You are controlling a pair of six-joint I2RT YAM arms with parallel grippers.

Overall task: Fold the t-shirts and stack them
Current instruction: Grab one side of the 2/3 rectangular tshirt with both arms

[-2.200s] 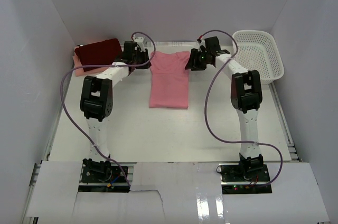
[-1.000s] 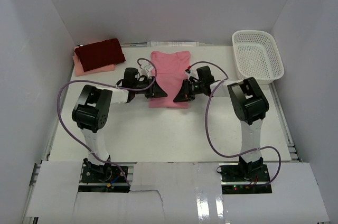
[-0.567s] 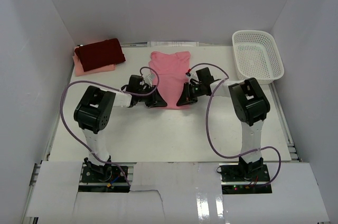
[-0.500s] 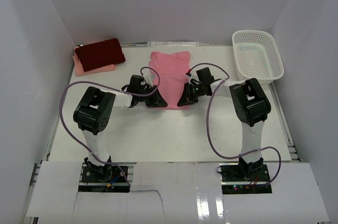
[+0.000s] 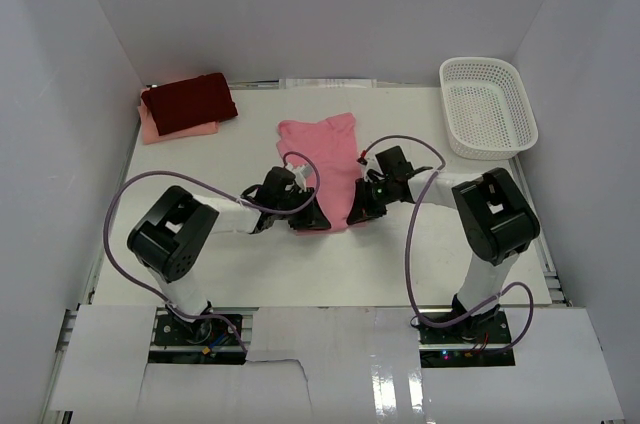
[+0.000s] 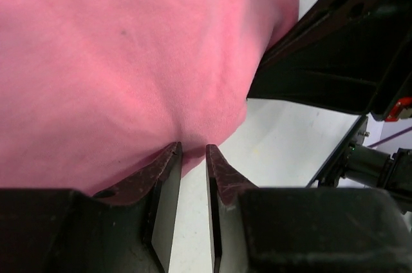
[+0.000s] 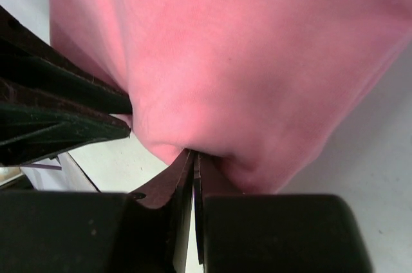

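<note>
Both arms have drawn back toward the near side since half a second ago, and the salmon-pink t-shirt (image 5: pixel 322 164) has come with them: its near hem now lies closer to the arm bases, and its collar end has left the far edge of the table (image 5: pixel 400 264). The shirt lies at the table's middle, folded narrow and slightly skewed, with the sleeves at its far end. The left gripper (image 5: pixel 316 220) sits low at the near left corner of the hem and the right gripper (image 5: pixel 356 214) at the near right corner, the two close together. In the left wrist view, the left gripper (image 6: pixel 193 150) has its fingers (image 6: pixel 168 176) drawn almost together, with the shirt's (image 6: pixel 129 60) edge lying loose at the tips. In the right wrist view, the right gripper (image 7: pixel 195 155) is pressed tight on a gathered fold of the shirt (image 7: pixel 257 60). At the far left corner, the dark maroon t-shirt (image 5: pixel 188 99) lies folded on top of the pale peach t-shirt (image 5: pixel 165 130), well apart from the arms. A white mesh basket (image 5: pixel 526 116) stands at the far right.
</note>
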